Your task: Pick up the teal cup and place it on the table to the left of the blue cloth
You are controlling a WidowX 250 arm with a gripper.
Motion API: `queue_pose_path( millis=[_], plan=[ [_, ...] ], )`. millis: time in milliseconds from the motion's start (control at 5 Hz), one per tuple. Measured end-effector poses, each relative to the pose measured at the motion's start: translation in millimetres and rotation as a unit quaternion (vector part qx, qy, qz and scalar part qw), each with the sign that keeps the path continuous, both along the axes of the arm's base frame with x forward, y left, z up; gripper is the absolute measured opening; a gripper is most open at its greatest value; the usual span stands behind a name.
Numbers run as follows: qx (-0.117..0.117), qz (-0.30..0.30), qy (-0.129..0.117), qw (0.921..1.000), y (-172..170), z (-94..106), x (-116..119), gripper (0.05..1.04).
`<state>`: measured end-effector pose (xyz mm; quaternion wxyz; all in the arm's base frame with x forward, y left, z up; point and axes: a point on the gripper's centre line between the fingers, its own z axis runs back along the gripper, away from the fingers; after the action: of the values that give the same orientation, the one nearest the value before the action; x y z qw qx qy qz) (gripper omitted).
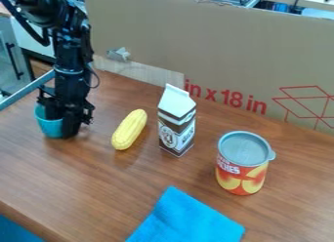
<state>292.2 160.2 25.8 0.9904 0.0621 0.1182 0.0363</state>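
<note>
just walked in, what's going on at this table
A black robot arm has its gripper down at a teal cup on the wooden table; whether it has hold of the cup, I can't tell. To the right in the picture are a yellow corn cob, an upright brown-and-white carton and a lidded can, with a blue cloth nearer the camera.

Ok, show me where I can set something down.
The bare wooden tabletop is roomiest between the turquoise cup and the blue cloth; another patch lies right of the red-and-yellow can. It's crowded between the yellow corn cob and the brown-and-white carton, and at the cup, beside the black tool.
</note>
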Motion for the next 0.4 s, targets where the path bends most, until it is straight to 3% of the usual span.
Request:
queue_pose_path(
  millis=[200,400],
  plan=[
    [0.004,0.002,0.003,1.0,0.6,-0.6,-3.6,0.196],
    [0.016,-0.006,-0.01,0.9998,-9.0,27.7,-10.5,0.131]
  ],
)
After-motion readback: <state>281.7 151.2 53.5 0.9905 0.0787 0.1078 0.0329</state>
